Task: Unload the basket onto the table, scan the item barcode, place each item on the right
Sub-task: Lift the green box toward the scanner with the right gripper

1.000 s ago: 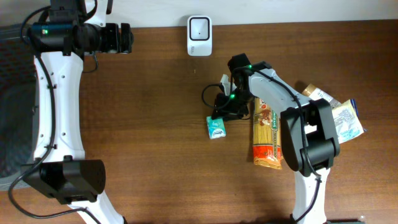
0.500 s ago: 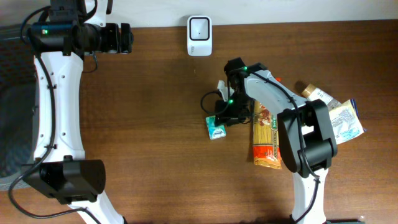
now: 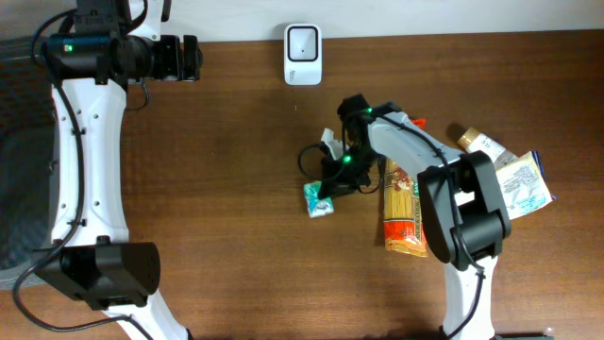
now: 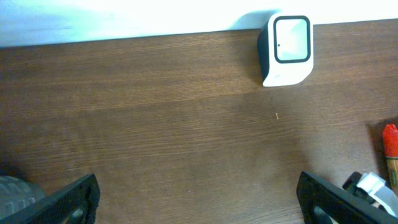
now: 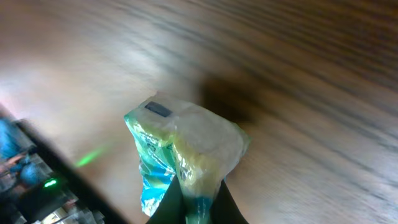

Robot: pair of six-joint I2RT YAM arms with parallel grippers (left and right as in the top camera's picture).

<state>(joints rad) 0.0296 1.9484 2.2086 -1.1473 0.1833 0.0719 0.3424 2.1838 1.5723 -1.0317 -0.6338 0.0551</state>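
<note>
Right pincer point(image 5: 195, 208) is closed down tight on the bottom edge of the small teal-and-white packet point(image 5: 185, 152), with only a fold of film between its fingertips point(image 5: 166, 206). The packet looks light, soft and crinkly, with a glossy wrap. My judgement is that it will sag and may slip from an edge pinch, so a hold across the fuller middle would be safer, and the squeeze needs little force. Seen from the wrist, the long axis runs straight away from the pincer, leaning slightly left. A small dark patch sits near the far corner, too blurred to call a barcode. From overhead the packet point(image 3: 319, 199) lies mid-tabletop point(image 3: 217, 189), just beside the pasta pack point(image 3: 404, 212), with its long axis on a diagonal. I cannot tell whether it is lifted clear. The scanner point(image 3: 303, 42) stands well apart at the far edge, window up. Left pincer point(image 4: 198, 200) hangs fully spread and empty near that edge.
</note>
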